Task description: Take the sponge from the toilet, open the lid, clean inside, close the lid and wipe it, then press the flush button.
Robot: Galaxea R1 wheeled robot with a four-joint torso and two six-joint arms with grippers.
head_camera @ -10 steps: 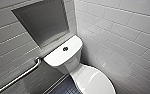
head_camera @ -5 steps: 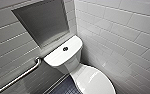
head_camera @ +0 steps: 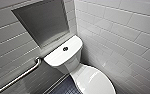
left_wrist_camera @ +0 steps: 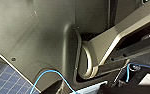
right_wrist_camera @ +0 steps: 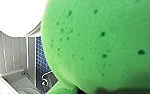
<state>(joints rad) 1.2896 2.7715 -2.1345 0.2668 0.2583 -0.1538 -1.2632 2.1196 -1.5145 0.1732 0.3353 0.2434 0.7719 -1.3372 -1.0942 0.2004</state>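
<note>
Toilet [head_camera: 74, 66]: tiled side wall [head_camera: 121, 42] close on its right, recessed back wall [head_camera: 44, 22] just behind tank. Grab bar [head_camera: 21, 76] left of tank. Open room above closed lid [head_camera: 96, 81] and over dark floor [head_camera: 66, 88] left of bowl.

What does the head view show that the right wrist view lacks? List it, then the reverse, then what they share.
Head view: the toilet tank with the flush button, a metal grab bar, a wall recess. Right wrist view: the green sponge, very close. Both: the closed lid, white wall tiles and dark blue floor tiles.
</note>
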